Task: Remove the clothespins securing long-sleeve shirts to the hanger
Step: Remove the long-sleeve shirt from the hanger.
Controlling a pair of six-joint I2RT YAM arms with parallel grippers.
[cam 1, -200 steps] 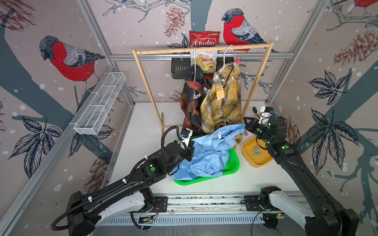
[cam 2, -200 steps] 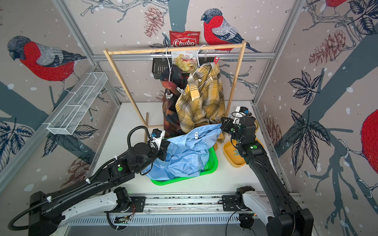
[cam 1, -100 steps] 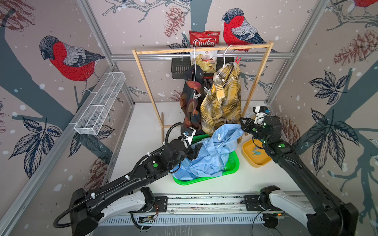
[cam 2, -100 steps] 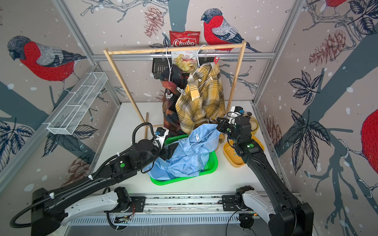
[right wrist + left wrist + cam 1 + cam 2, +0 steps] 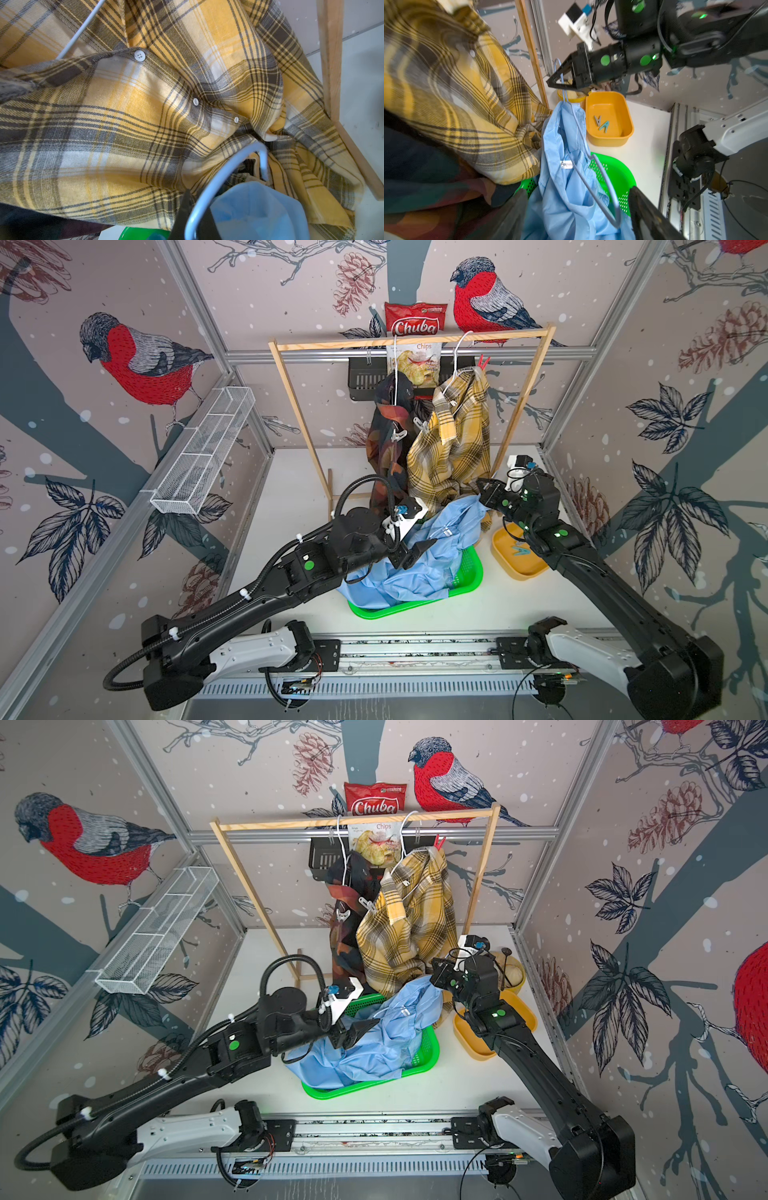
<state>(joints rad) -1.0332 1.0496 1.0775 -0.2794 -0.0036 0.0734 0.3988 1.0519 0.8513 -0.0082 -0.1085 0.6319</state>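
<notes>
Just below right tool (image 5: 552, 83): hanger (image 5: 196, 207), shirt (image 5: 560, 187)

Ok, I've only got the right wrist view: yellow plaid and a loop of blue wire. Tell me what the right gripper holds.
Observer: The right gripper is shut on the hook of the pale blue wire hanger, with the plain light blue shirt draped on it.
Operator: Now report the left gripper.
Observer: The left gripper is open, its fingers either side of the hanger's lower corner.
Operator: Count the pins already off.
Observer: A grey clothespin and a teal clothespin lie in the orange plastic tray.
</notes>
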